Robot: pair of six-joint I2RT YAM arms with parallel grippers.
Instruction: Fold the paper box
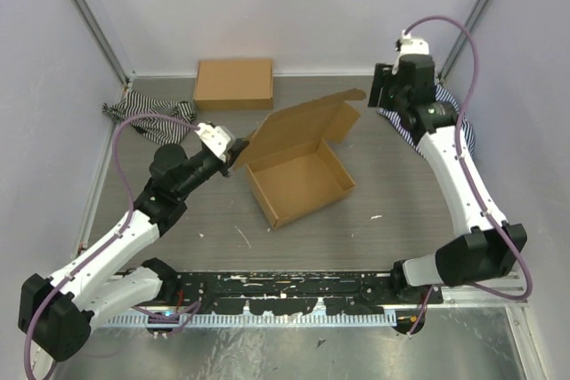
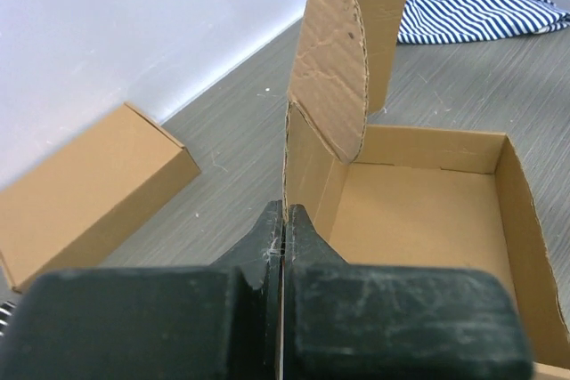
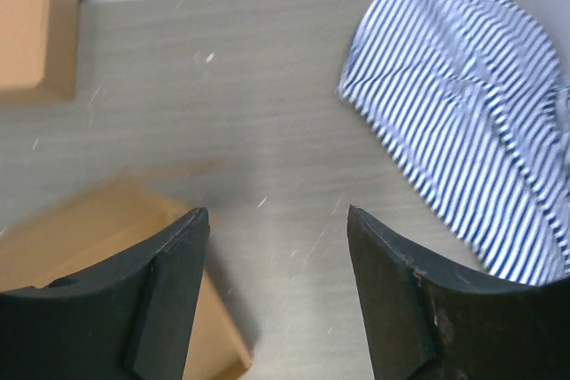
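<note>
The paper box (image 1: 298, 182) sits mid-table as a shallow brown tray, its lid (image 1: 303, 122) laid back toward the far wall. My left gripper (image 1: 233, 153) is shut on the left edge of the box's lid. In the left wrist view the jaws (image 2: 285, 215) pinch that thin cardboard edge, a rounded flap (image 2: 331, 68) stands upright above them, and the box interior (image 2: 427, 211) lies to the right. My right gripper (image 1: 387, 86) hangs open at the back right, apart from the box. In the right wrist view its fingers (image 3: 276, 220) hold nothing, with a blurred box edge (image 3: 80, 246) at lower left.
A second, closed brown cardboard box (image 1: 233, 84) lies by the back wall, seen also as the box (image 2: 89, 193) left of my left jaws. Striped cloth (image 1: 147, 119) lies at the back left, and more striped cloth (image 3: 472, 122) under the right arm.
</note>
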